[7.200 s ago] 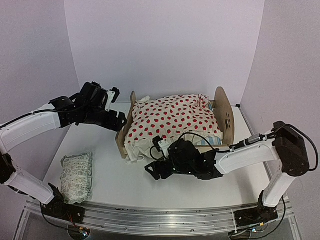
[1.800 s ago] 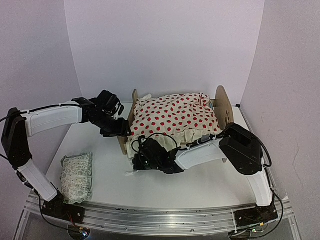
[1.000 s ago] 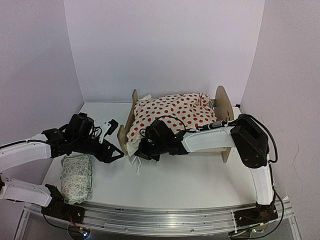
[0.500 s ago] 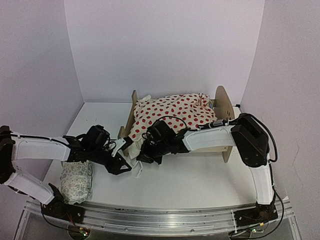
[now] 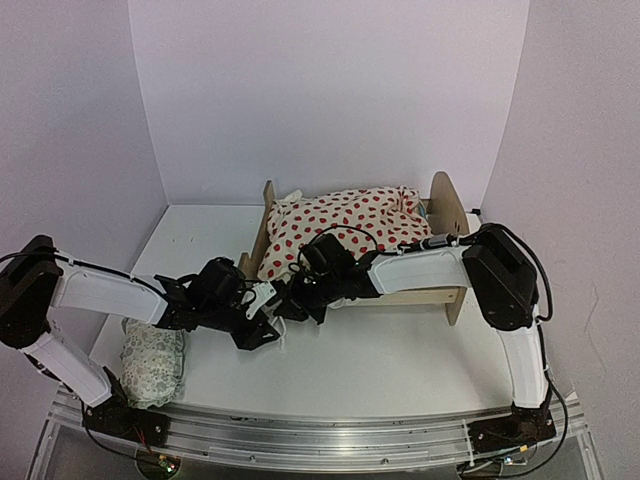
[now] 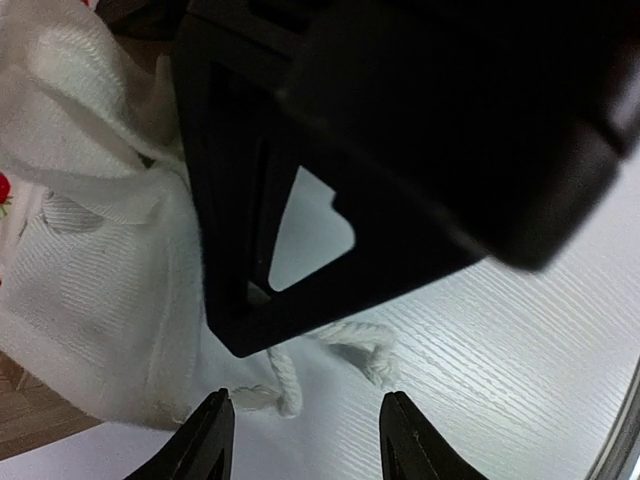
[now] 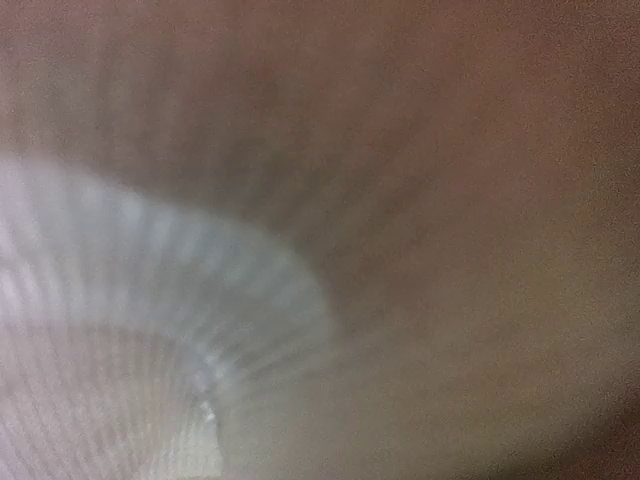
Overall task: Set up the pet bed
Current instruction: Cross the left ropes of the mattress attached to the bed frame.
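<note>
Jaws of the left gripper are half open and closing in on the white string at the blanket corner. The right gripper is shut tight just beside it; I cannot tell if it pinches cloth. A second ago the left gripper was farther out, near the pillow. The pet bed sits behind, under the blanket. I think the corner gets pulled straight next.
</note>
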### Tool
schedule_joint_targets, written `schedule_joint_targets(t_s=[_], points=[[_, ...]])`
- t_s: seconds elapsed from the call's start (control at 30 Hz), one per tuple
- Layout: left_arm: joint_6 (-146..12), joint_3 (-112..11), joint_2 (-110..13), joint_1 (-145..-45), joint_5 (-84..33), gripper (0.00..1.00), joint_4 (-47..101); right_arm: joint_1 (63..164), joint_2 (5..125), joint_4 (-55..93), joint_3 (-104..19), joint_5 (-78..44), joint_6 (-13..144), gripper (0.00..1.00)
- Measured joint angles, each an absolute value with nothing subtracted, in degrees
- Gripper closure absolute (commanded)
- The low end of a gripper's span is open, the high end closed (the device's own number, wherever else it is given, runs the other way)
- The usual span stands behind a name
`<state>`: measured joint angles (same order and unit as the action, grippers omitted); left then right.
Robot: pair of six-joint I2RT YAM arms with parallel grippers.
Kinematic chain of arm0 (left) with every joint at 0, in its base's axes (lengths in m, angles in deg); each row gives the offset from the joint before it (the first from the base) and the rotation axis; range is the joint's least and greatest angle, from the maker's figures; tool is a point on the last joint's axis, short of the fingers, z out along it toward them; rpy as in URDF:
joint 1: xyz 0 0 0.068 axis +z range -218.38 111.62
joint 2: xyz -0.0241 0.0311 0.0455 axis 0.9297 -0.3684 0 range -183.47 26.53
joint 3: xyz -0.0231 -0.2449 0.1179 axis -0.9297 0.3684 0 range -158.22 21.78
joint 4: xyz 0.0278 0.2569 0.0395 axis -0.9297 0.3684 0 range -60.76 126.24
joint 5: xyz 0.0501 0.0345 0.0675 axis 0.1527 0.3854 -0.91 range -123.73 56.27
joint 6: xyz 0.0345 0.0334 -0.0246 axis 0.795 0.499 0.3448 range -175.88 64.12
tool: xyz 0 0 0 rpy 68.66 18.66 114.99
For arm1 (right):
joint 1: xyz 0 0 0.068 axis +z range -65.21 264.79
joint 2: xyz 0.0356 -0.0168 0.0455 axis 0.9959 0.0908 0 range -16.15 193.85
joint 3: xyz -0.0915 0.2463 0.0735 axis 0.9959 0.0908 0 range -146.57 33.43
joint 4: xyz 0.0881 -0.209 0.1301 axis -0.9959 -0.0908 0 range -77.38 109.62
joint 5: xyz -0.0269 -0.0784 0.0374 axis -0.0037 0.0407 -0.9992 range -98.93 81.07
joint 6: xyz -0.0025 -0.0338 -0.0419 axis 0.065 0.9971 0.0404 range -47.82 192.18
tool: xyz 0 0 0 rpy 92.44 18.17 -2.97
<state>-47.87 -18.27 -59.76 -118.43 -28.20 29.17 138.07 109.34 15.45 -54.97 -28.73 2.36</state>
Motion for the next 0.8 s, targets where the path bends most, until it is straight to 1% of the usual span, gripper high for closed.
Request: schedule_joint_targets(t_s=[0.1,0.17,0.37,0.4,0.47,0.53,0.67,0.8], points=[[-47.45,-18.26,-59.91,-118.76,-31.64,0.50,28.74,137.94,109.42,15.46,-54.97,-29.05,2.06,1.00],[-47.01,-18.11,-59.91,-118.82,-32.97,0.53,28.64,137.91,109.43,15.50,-54.97,-29.21,1.83,1.00],[-47.42,-17.88,-60.55,-118.84,-33.29,0.54,28.61,137.78,109.42,15.35,-54.99,-29.66,1.63,1.00],[-47.60,-17.88,-60.76,-118.84,-33.10,0.55,28.45,137.75,109.43,15.13,-55.01,-29.67,1.60,1.00],[-48.24,-17.93,-61.38,-118.84,-32.60,0.64,28.08,137.64,109.43,14.57,-55.02,-29.77,1.54,1.00],[-48.68,-18.09,-62.38,-118.84,-32.41,0.66,27.83,137.53,109.43,13.97,-55.08,-29.81,1.47,1.00],[-48.87,-18.73,-63.86,-118.93,-32.65,0.66,27.26,137.37,109.51,12.60,-55.08,-29.75,1.37,1.00],[-48.77,-19.36,-64.67,-119.02,-32.95,0.56,27.11,137.10,109.51,11.97,-55.08,-29.71,1.07,1.00]])
